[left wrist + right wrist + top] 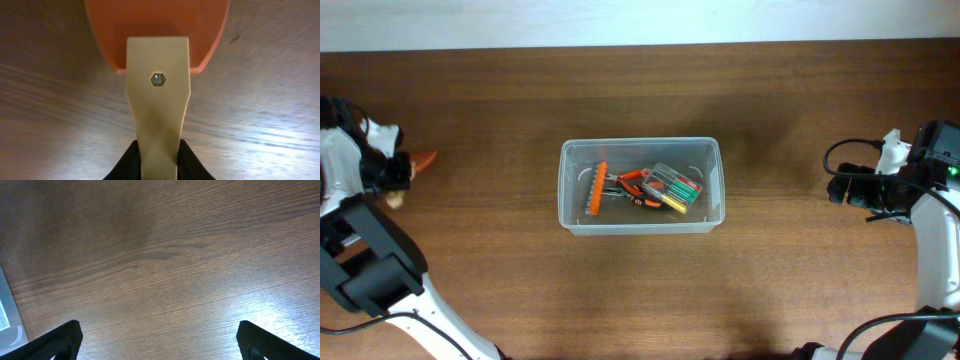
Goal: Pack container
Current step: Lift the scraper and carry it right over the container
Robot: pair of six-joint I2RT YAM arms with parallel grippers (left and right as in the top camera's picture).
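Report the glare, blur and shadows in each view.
Overhead: even light and sharp, with only a faint shadow beside the container. Left wrist: the scraper is crisp, while the table behind it is blurred, with pale glare lower down. Right wrist: the grain is sharp, with a bright glare patch at the lower right.

Even overhead light lit the dark brown wooden counter (640,90). Glare paled its grain in both wrist views; the close beige-handled orange scraper (157,100) looked crisp.
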